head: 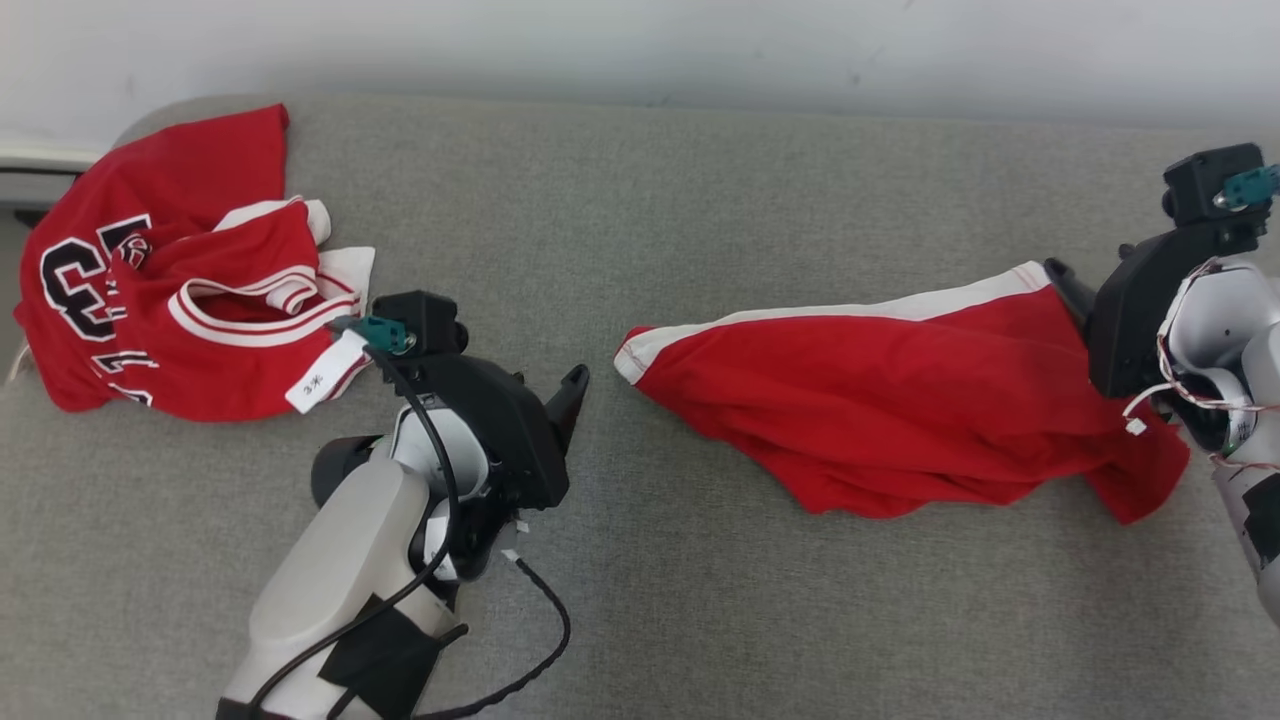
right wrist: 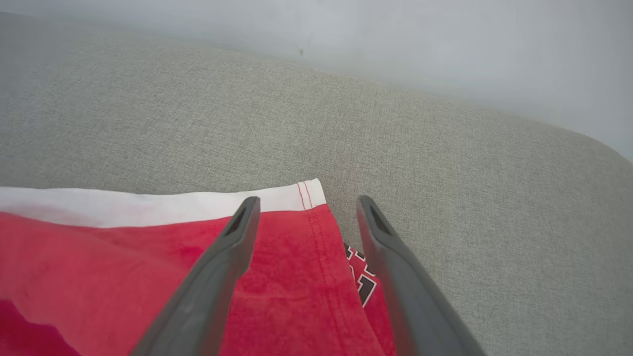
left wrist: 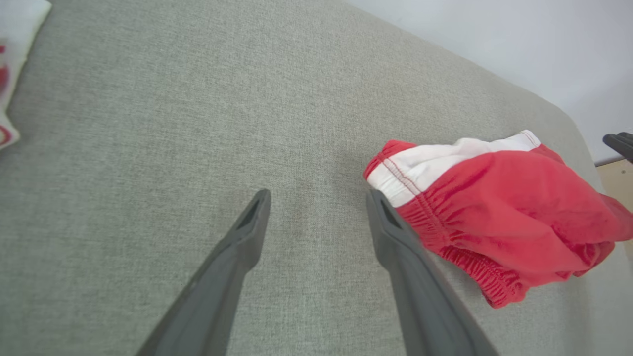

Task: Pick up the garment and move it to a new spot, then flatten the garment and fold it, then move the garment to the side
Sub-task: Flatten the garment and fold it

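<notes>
Toward the right of the grey worktop (head: 700,180) lie the rumpled red shorts (head: 880,400). The left end effector (left wrist: 317,198), released, sits just beside the waistband. The right end effector (right wrist: 307,202), released, hovers over the hem corner. Flattening seems in hand; next, each likely pinches its end and pulls outward.

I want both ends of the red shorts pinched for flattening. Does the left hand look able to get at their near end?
Probably yes. The left hand is open, the red shorts end just beside it, and only bare grey cushion lies between.
</notes>
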{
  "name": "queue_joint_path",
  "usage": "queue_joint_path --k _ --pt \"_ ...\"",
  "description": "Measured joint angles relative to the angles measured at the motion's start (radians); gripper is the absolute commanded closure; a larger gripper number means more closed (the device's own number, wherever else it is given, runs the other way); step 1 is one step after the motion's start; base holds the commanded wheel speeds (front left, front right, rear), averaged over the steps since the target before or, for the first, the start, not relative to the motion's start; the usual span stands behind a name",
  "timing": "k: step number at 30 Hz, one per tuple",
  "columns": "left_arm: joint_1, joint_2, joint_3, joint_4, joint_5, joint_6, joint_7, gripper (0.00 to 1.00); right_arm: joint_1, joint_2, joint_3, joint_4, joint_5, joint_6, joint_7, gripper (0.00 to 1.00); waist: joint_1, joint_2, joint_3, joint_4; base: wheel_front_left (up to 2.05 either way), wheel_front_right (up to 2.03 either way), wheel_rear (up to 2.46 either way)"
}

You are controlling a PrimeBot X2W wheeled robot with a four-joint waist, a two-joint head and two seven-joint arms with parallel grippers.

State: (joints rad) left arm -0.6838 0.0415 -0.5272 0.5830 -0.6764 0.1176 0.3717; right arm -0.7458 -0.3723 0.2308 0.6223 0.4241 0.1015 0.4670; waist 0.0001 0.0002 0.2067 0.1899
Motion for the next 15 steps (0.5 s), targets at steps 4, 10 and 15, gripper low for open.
queue_joint_path --k 4,10,15 --pt "-0.025 -0.011 -0.010 0.021 -0.032 -0.013 0.005 0.00 -0.035 0.000 -0.022 0.048 -0.001 -0.035 0.001 0.00 0.0000 0.0000 0.027 0.020 0.00 0.00 0.00" --pt "-0.048 -0.010 -0.055 0.034 -0.068 -0.021 0.005 0.00 -0.067 -0.009 -0.053 0.113 0.000 -0.073 0.009 0.00 -0.0001 0.0000 0.061 0.046 0.00 0.00 0.00" --pt "-0.078 -0.010 -0.176 -0.047 -0.200 -0.012 -0.014 0.00 -0.107 -0.013 -0.053 0.155 0.000 -0.082 0.017 0.00 -0.0001 0.0000 0.098 0.067 0.00 0.00 0.00"
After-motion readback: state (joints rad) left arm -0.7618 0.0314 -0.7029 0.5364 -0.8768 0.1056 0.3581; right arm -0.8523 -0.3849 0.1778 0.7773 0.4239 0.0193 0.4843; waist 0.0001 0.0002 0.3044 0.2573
